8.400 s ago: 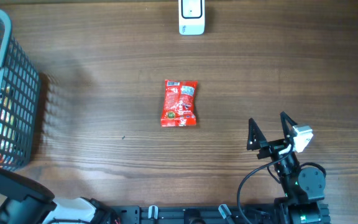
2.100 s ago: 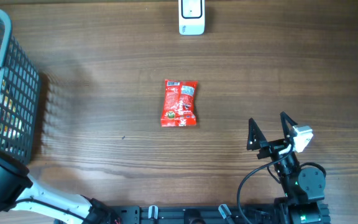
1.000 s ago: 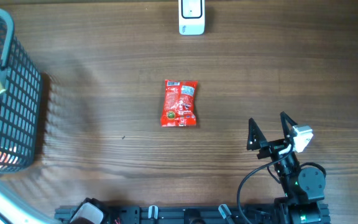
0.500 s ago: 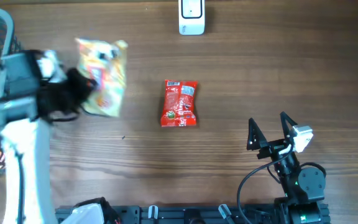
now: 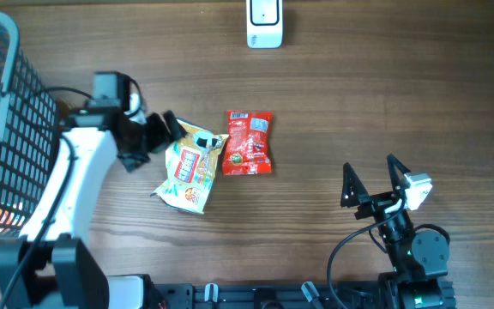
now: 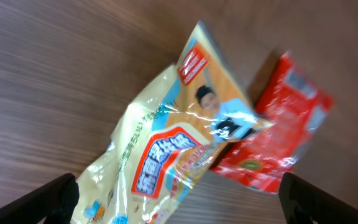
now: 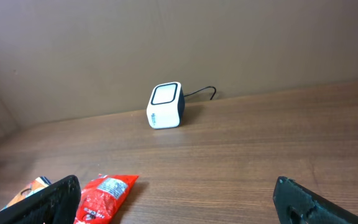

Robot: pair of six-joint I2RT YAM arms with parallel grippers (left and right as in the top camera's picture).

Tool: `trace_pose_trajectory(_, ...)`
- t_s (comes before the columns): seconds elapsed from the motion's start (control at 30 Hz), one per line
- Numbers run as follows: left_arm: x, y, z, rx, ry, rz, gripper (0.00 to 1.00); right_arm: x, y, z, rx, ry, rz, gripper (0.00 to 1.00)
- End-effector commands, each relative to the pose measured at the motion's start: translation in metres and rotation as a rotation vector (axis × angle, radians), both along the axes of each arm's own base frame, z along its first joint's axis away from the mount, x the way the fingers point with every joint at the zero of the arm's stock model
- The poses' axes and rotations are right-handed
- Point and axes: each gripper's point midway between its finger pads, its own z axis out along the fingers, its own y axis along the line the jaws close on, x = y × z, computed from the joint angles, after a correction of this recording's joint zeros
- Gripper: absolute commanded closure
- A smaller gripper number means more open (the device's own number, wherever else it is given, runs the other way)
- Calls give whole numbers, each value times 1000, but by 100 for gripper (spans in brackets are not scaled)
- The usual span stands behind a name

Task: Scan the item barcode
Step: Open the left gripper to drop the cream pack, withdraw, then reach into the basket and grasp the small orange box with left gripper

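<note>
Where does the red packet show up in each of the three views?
Overhead: red packet near the middle of the table, below the white scanner.
Left wrist: red packet right of centre, its edge under the yellow bag.
Right wrist: red packet at the bottom edge, left of centre, nearer than the scanner.
Shared landmark: the yellow bag, right beside the packet in every view.

Dark grey mesh basket (image 5: 26, 116) at nine o'clock, upright, cut off by the left edge. Brown wood-grain table (image 5: 384, 94) beneath. Plain tan wall (image 7: 241, 37) beyond, twelve o'clock.
</note>
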Motion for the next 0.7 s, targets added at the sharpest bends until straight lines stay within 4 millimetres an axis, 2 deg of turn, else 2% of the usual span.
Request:
trace_pose_trajectory(0.0, 28, 35, 104, 32, -262, 86, 0, 0, -3, 2, -15, -12, -13, 0)
trace_pose_trajectory(0.07, 31, 54, 153, 71, -394, 104, 0, 0, -3, 2, -16, -13, -13, 0)
trace_pose_trajectory(0.13, 28, 84, 199, 147, -522, 163, 0, 0, -3, 2, -16, -13, -13, 0)
trace_pose_trajectory(0.23, 8, 142, 246, 307, -644, 348, 0, 0, -3, 2, -15, -12, -13, 0)
trace_pose_trajectory(0.3, -9, 178, 256, 385, -657, 482, 0, 0, -3, 2, -16, -12, -13, 0)
trace_pose_trajectory(0.37, -37, 226, 257, 471, -612, 696, 0, 0, -3, 2, -15, -12, -13, 0)
trace_pose_trajectory(0.43, -56, 258, 248, 482, -560, 867, 0, 0, -3, 2, -15, -12, -13, 0)
trace_pose_trajectory(0.57, -66, 299, 218, 439, -461, 1043, 0, 0, -3, 2, -16, -13, -13, 0)
trace_pose_trajectory(0.67, -70, 334, 178, 451, -323, 1133, 0, 0, -3, 2, -16, -13, -13, 0)
